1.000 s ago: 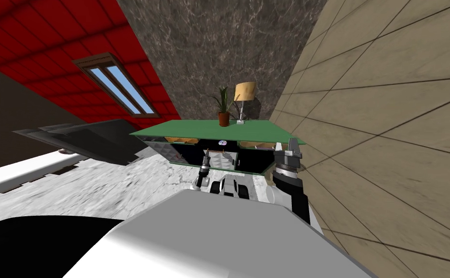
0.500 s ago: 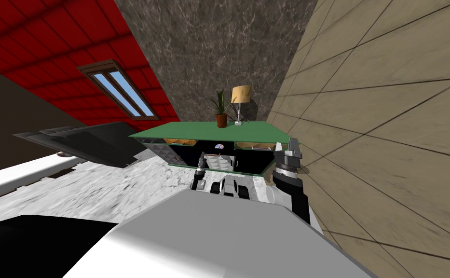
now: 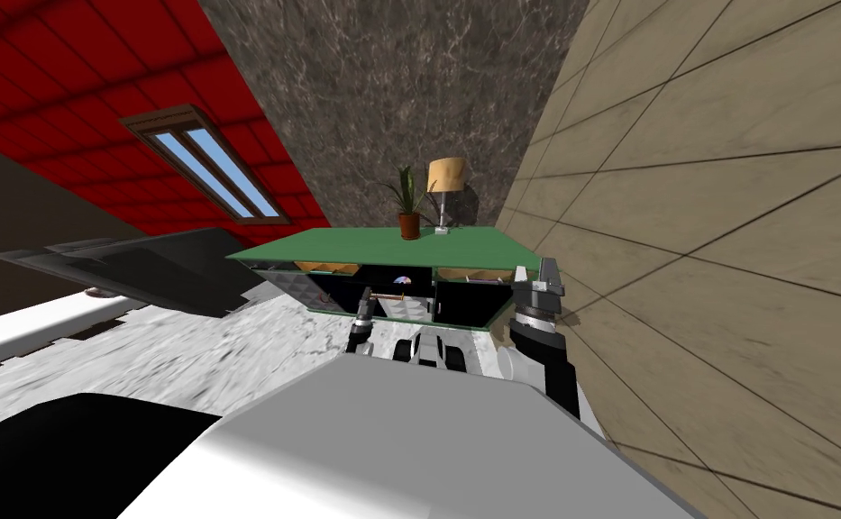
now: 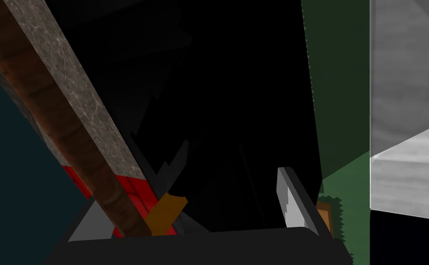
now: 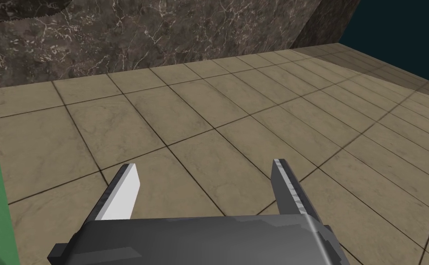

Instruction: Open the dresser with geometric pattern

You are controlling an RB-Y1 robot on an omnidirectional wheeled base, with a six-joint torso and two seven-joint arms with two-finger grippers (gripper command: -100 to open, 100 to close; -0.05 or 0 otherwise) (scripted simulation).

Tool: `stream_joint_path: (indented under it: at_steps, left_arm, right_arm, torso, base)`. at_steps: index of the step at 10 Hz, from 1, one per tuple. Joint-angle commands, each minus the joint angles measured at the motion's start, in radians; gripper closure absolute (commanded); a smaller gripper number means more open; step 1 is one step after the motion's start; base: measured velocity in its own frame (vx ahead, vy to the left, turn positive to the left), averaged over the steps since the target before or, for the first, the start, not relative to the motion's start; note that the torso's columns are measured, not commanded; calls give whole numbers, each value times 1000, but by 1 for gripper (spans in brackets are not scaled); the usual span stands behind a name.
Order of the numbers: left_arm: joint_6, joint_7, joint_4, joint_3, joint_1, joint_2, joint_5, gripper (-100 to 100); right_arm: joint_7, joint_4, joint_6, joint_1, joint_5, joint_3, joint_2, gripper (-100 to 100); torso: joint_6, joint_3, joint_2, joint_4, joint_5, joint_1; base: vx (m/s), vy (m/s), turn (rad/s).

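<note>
Dead ahead, the green-topped dresser with dark geometric fronts (image 3: 391,245) stands against the marbled grey wall (image 3: 391,90), middle gaping black. The left gripper (image 3: 365,295) hangs spread at that opening, the right gripper (image 5: 204,172) spread by the tan tiled wall (image 3: 725,225). Nothing's grasped, so a blade could snag the brown handle (image 3: 392,295).

the left arm was stretched forward and low, the left gripper (image 3: 364,305) pointing away from the body with its two fingers (image 4: 291,202) standing apart, clamped on nothing. the right arm's thick dark forearm stood raised at the right side, and the right gripper (image 3: 540,272) pointed upward, its blades spread wide.
</note>
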Motion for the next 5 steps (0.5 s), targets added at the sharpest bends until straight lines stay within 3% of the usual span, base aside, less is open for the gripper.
stream_joint_path:
  at_steps: [1, 3, 5]
  left_arm:
    - [5, 17, -70, -6, 72, 49, 44, -100]
    - [5, 17, -84, -6, 81, 49, 44, -100]
    - [11, 37, -171, -14, 172, 115, 102, -100]
  right_arm:
    - [0, 0, 0, 0, 0, 0, 0, 0]
    - [0, 0, 0, 0, 0, 0, 0, 0]
    - [0, 0, 0, 0, 0, 0, 0, 0]
  torso:
    - [0, 0, 0, 0, 0, 1]
    - [1, 0, 1, 2, -1, -1]
    - [-1, 2, 5, 5, -4, -3]
  base:
    - [62, -65, -43]
    - [43, -29, 6]
    - [51, -51, -58]
